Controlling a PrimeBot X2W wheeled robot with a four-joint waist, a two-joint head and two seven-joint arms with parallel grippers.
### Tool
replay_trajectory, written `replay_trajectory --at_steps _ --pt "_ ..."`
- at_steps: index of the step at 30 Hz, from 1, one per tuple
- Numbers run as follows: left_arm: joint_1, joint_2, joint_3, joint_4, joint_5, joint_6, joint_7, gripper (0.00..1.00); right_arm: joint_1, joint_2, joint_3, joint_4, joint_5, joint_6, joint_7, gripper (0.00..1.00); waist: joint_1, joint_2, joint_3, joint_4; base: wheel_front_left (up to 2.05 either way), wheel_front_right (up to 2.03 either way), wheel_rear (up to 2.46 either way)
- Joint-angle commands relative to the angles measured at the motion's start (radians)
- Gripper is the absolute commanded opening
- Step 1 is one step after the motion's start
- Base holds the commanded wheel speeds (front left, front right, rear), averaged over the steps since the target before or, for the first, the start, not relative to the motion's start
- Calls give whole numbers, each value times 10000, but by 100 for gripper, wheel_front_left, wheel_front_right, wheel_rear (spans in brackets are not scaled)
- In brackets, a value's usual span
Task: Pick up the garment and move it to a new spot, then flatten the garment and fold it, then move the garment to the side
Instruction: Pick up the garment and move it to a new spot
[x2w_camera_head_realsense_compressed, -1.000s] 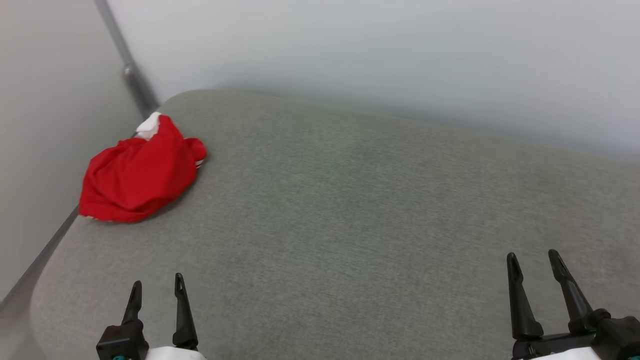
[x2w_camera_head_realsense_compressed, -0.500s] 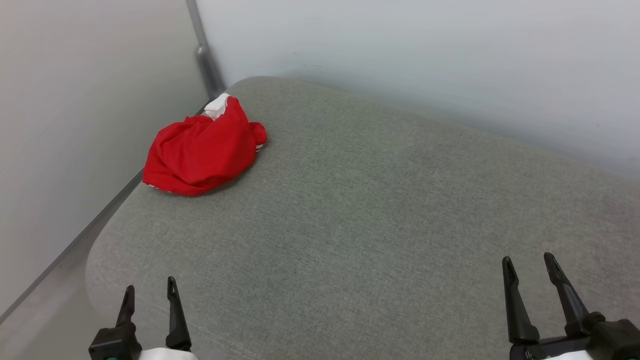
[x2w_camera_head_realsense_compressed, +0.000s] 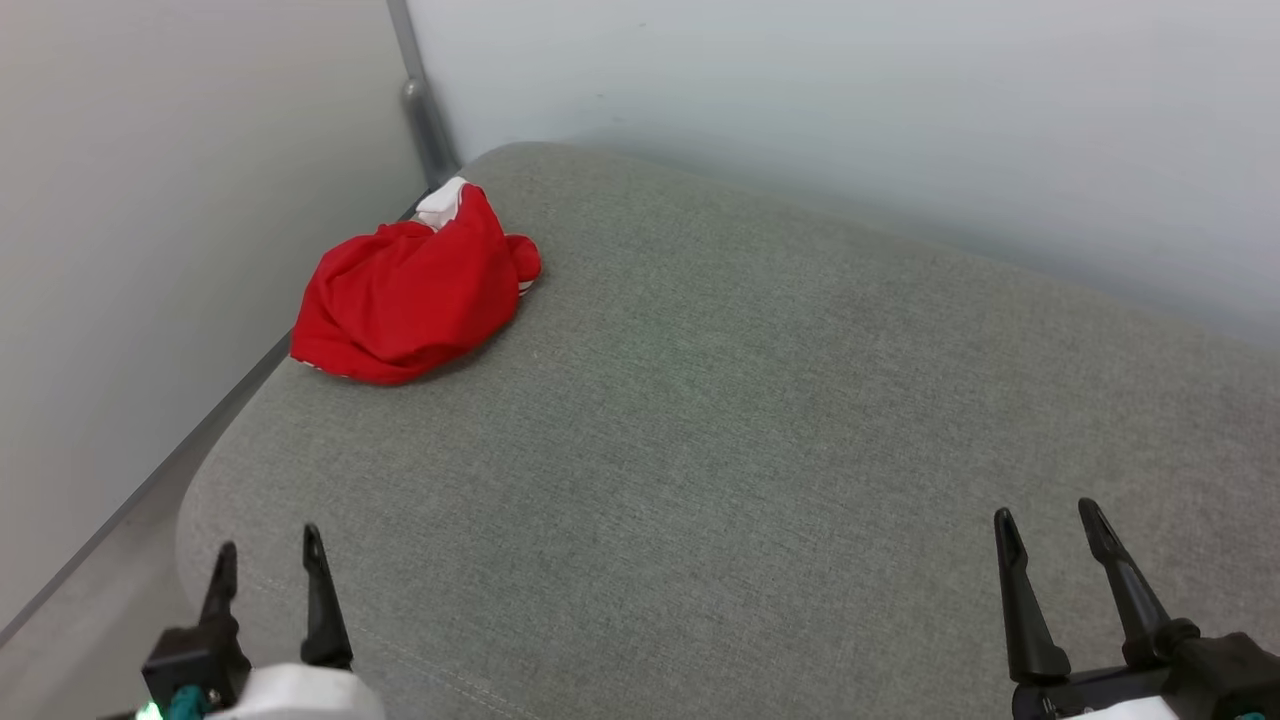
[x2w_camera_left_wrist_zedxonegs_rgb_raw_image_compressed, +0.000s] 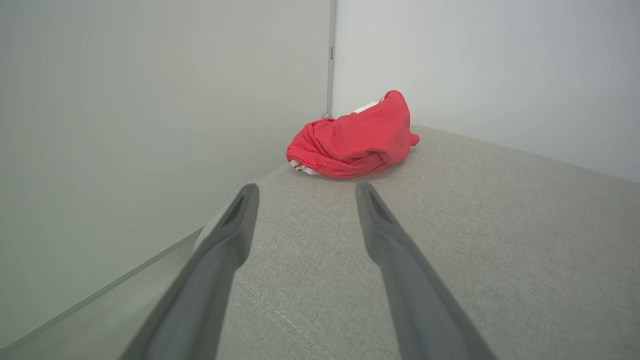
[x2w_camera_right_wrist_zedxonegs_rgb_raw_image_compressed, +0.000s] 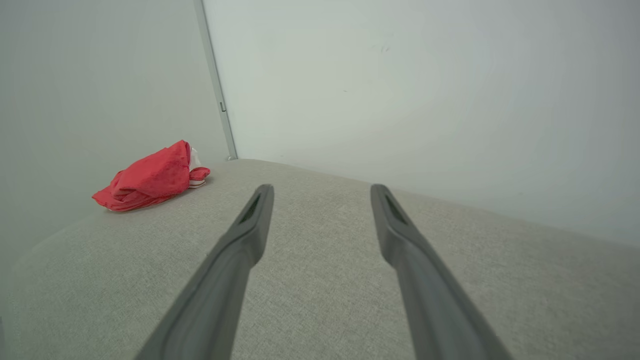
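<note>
The garment (x2w_camera_head_realsense_compressed: 410, 295) lies crumpled in a red heap at the far left corner of the grey cushioned surface (x2w_camera_head_realsense_compressed: 750, 430), a bit of white sleeve showing at its far end. It also appears in the left wrist view (x2w_camera_left_wrist_zedxonegs_rgb_raw_image_compressed: 355, 140) and the right wrist view (x2w_camera_right_wrist_zedxonegs_rgb_raw_image_compressed: 150, 180). My left gripper (x2w_camera_head_realsense_compressed: 268, 555) is open near the front left edge, well short of the garment, nothing between its fingers. My right gripper (x2w_camera_head_realsense_compressed: 1045, 520) is open at the front right, far from the garment. The printed side is hidden.
Pale walls close in on the left (x2w_camera_head_realsense_compressed: 150, 200) and behind (x2w_camera_head_realsense_compressed: 850, 120), meeting at a grey corner post (x2w_camera_head_realsense_compressed: 425, 115) just beyond the garment. The surface's rounded left edge drops to a floor strip (x2w_camera_head_realsense_compressed: 90, 620).
The head camera has swung left, so the whole scene shifted right in the picture. The left gripper sits slightly higher and further left in view now. The garment has not moved on the surface.
</note>
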Motion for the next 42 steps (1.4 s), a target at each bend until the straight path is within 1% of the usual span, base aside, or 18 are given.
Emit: replay_trajectory --at_steps 1,4,7,9,16,18,20,22,24,25,30,32,34,36,37,40,42 --pt "-350 -6 131 11 131 -136 -25 100 -151 -5 -29 -77 -63 -3 -21 100 0 0 106 -83 0 0 0" --pt "-955 103 489 37 243 -403 -25 100 -271 -3 10 -167 -232 -3 -21 100 0 0 353 -258 0 0 0" --pt "-1779 332 981 104 256 -544 -26 100 -518 -6 11 -314 -437 -3 -21 100 0 0 783 -539 0 0 0" --pt "-2435 442 1327 205 81 -655 -25 100 -678 -5 -28 -445 -617 -3 -21 100 0 0 1167 -712 0 0 0" --pt "-5012 1258 2440 831 -532 -1196 -25 100 -1427 -6 -296 -1083 -1279 -3 -21 100 0 0 2918 -1299 0 0 0" --pt "-5665 1641 2597 1108 -506 -1298 -25 100 -1626 -6 -344 -1290 -1424 -5 -21 100 0 0 3414 -1447 0 0 0" --pt "-6429 1858 2776 1631 -782 -1432 -25 100 -1811 -6 -418 -1490 -1570 -5 -21 100 0 0 3871 -1571 0 0 0" --pt "-7168 2287 2908 2050 -832 -1505 -24 100 -2020 -6 -408 -1690 -1686 -5 -21 100 0 0 4317 -1693 0 0 0" --pt "-7832 2490 3057 2640 -1228 -1641 -24 100 -2226 -6 -419 -1877 -1798 -5 -21 100 0 0 4713 -1799 0 0 0" --pt "-8133 2748 3069 2914 -1272 -1706 -24 100 -2313 -6 -421 -1974 -1838 -5 -21 100 0 0 4897 -1840 0 0 0" --pt "-9452 3977 2862 4414 -1711 -1894 117 100 -2695 -6 -496 -2524 -2014 -5 -21 100 0 0 5535 -2039 0 0 0" --pt "-9872 4484 2686 5029 -2039 -1940 508 100 -2840 -6 -511 -2745 -2100 -5 -21 100 0 0 5709 -2127 0 0 0" --pt "-10286 4758 2311 5405 -2862 -1946 1086 100 -2900 -6 -524 -2914 -2091 -5 -23 100 0 0 5821 -2196 0 0 0" --pt "-10472 5360 1785 5590 -3518 -1952 1711 100 -2963 -8 -496 -3055 -2132 -5 -21 100 0 0 5943 -2242 0 0 0" --pt "-10441 5621 1377 5692 -3837 -1935 2131 100 -3003 -6 -463 -3124 -2192 -5 -21 100 0 0 5998 -2267 0 0 0" --pt "-10477 6166 263 5832 -4967 -1936 3561 100 -3076 -8 -409 -3318 -2290 -5 -21 100 0 0 6190 -2308 0 0 0" --pt "-10511 6573 -260 5855 -5774 -1937 4484 100 -3091 -8 -397 -3415 -2320 -5 -21 100 0 0 6318 -2334 0 0 0"
